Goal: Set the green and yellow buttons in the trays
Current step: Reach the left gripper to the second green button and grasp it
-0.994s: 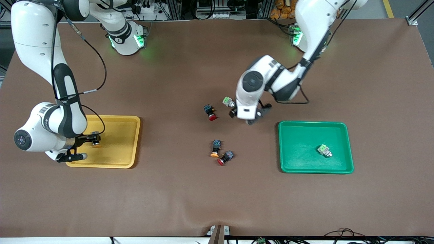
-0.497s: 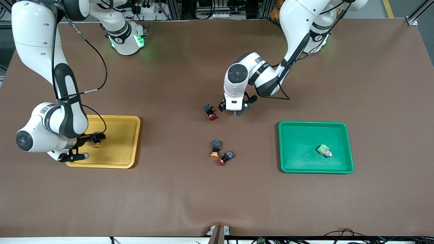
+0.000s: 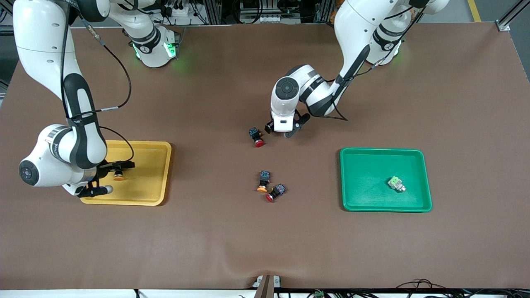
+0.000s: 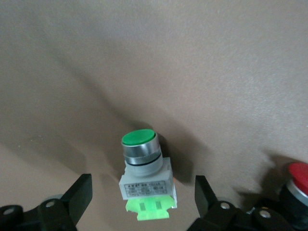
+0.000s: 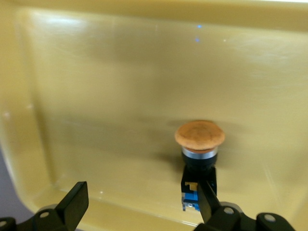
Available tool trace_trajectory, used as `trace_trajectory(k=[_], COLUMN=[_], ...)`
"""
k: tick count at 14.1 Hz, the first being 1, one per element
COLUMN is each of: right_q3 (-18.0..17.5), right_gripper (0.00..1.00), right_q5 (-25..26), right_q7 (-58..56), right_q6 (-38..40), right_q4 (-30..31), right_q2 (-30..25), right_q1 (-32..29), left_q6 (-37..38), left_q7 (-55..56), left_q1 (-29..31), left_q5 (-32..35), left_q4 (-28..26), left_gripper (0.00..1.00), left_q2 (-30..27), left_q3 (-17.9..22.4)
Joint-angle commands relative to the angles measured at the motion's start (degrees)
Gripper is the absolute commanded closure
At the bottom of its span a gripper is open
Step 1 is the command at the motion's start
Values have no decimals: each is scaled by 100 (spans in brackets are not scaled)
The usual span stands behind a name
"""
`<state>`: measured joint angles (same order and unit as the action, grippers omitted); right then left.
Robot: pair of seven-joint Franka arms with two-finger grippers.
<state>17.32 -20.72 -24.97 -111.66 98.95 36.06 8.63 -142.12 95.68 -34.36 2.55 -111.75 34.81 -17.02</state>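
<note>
The yellow tray (image 3: 159,174) is holding an orange-capped button (image 5: 199,144), lying just beside one finger of the spread right gripper (image 5: 139,202) hovering over it. Toward the green tray (image 3: 364,198), the left gripper (image 4: 139,202) is hanging spread around a green-capped button (image 4: 143,168) on the table (image 3: 455,103).

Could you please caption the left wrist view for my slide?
Open left hand straddling a green button lying on the table.
</note>
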Motion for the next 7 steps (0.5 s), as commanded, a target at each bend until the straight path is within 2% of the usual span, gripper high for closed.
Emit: trace_trajectory(k=[1,2,5,7], right_q3=[-9,-9,-9,-1], right_gripper=[0,0,0,0], right_q5=[-161,-169,-309,-537], right_q7=[10,10,10,10], right_q6=[127,127,119,127], right_q4=[19,19,-43,-86], right_q2=[-213,-248,-284,-345], right_q1=[183,261,507,613], left_q6=[-167,-159,-80,287], left_q7=[101,48,-153,-836], left_q1=[-36,-9,200,665], left_q5=[0,9,17,17], left_q4=[-31,-14,30,109], left_gripper=[74,100,100,100], left_q2=[35,18,-289,-605], left_q3=[50,50,102,94])
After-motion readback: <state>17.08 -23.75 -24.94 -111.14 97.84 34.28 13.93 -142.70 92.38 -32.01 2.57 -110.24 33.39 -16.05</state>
